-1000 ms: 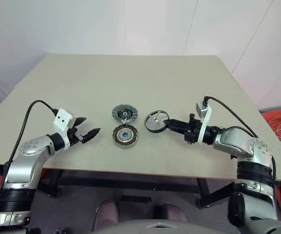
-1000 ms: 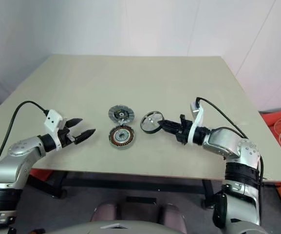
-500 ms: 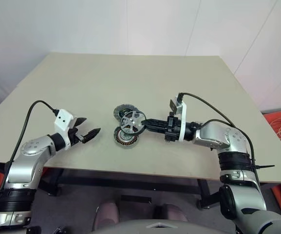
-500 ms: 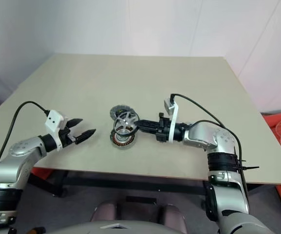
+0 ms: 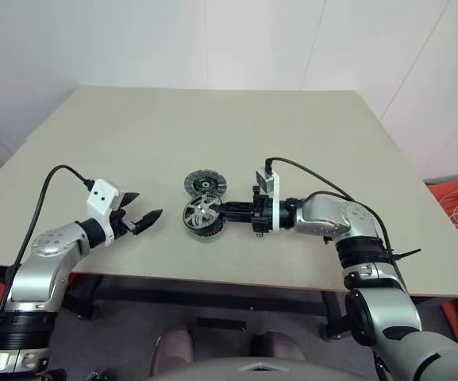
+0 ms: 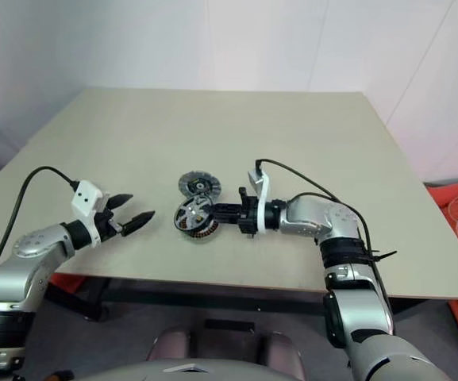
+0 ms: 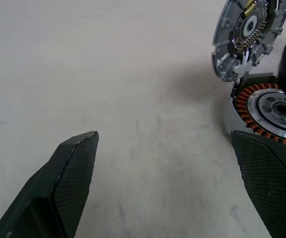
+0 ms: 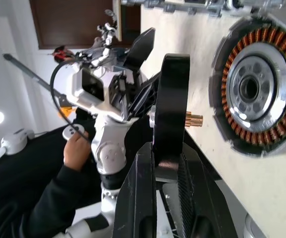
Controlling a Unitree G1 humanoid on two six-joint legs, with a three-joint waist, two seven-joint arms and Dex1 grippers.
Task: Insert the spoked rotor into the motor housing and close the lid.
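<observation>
While the right pincer (image 5: 222,210) grasps the spoked rotor (image 5: 199,213) over the motor housing (image 7: 269,111), the lid (image 5: 204,183) lies at its 12 o'clock and the left pincer (image 5: 141,212) gapes released.

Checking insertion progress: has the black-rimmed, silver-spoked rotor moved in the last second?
Yes. The black-rimmed spoked rotor, held in the right gripper, went from right of the copper-wound silver motor housing leftward to over it; the grey ribbed lid stayed put.
</observation>
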